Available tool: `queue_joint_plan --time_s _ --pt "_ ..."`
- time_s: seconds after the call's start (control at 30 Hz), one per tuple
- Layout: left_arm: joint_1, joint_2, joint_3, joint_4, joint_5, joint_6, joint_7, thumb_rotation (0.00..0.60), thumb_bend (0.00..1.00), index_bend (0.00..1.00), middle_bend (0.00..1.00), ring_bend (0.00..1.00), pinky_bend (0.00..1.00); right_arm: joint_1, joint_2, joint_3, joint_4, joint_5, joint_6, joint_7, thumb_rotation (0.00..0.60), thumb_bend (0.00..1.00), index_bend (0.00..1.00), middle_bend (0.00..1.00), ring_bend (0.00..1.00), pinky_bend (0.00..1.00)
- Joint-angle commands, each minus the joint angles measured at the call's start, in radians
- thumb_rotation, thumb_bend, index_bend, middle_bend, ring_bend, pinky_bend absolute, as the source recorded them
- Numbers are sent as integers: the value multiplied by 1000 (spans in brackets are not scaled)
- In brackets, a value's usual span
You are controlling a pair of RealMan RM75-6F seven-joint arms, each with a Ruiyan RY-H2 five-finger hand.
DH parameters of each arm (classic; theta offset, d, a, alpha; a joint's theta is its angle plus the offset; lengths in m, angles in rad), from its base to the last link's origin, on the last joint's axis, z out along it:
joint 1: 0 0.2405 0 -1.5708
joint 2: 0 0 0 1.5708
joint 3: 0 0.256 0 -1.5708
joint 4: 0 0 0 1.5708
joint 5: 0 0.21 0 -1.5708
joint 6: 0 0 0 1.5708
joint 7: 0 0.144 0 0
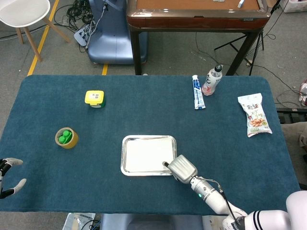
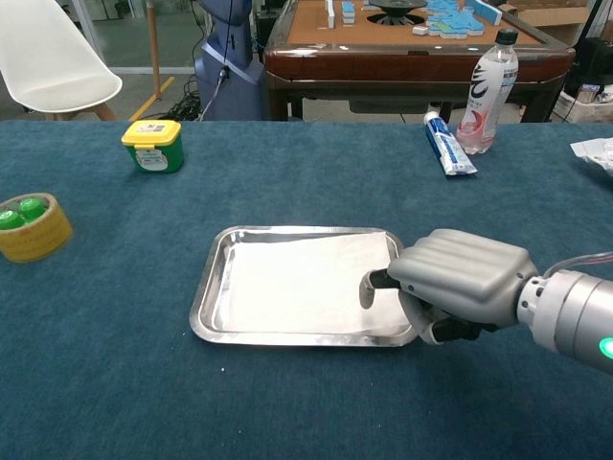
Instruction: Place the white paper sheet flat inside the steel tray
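Note:
The steel tray (image 1: 125, 143) (image 2: 213, 287) sits near the table's front middle. A white paper sheet (image 1: 145, 154) (image 2: 292, 283) lies flat inside it. My right hand (image 1: 182, 168) (image 2: 455, 284) hovers over the tray's front right corner, fingers curled downward, one fingertip (image 2: 367, 290) at the sheet's right edge; it holds nothing that I can see. My left hand (image 1: 8, 176) shows only at the left edge of the head view, fingers apart and empty.
A yellow-lidded green box (image 1: 95, 98) (image 2: 152, 145) and a tape roll holding green caps (image 1: 66, 137) (image 2: 31, 225) stand on the left. Toothpaste (image 1: 197, 93) (image 2: 447, 143), a water bottle (image 1: 212, 80) (image 2: 485, 91) and a snack bag (image 1: 255, 114) lie at the back right.

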Motion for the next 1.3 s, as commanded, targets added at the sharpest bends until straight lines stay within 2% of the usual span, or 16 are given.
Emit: queue_joint_plan --time_s 0.03,1.3 --pt "0 0 0 0 0 0 0 600 190 389 374 294 455 0 -5 -1 4 1 -4 -2 600 1000 304 1000 999 1000" --pt "3 5 -1 0 1 6 -9 600 189 389 374 294 455 -7 -84 15 42 56 -5 -25 600 1000 304 1000 998 1000"
